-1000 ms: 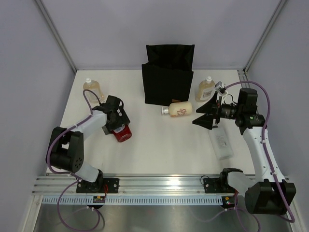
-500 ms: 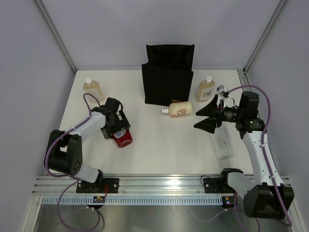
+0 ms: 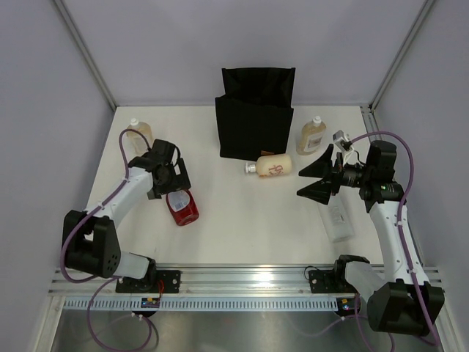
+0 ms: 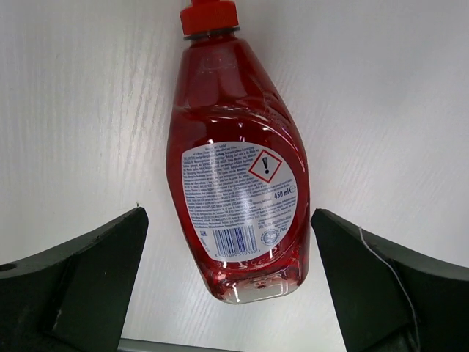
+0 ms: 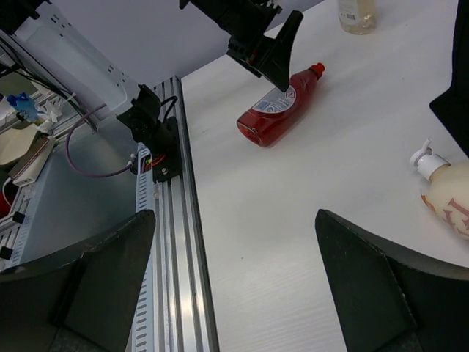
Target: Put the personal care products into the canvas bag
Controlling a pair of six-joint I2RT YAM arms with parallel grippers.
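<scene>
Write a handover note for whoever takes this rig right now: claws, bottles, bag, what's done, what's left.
Left claw: open, empty, over the red bottle lying on the table.
Right claw: open, empty, in the air right of the cream pump bottle.
Canvas bag stands at the back; cream pump bottle lies at its front. Left amber bottle and right amber bottle stand either side; flat white bottle lies near right.
Done: cannot tell, the bag's inside is hidden. Left: at least these five bottles.

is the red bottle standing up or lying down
Lying down: the red plastic bottle rests on its side on the white table, label facing up.
</scene>
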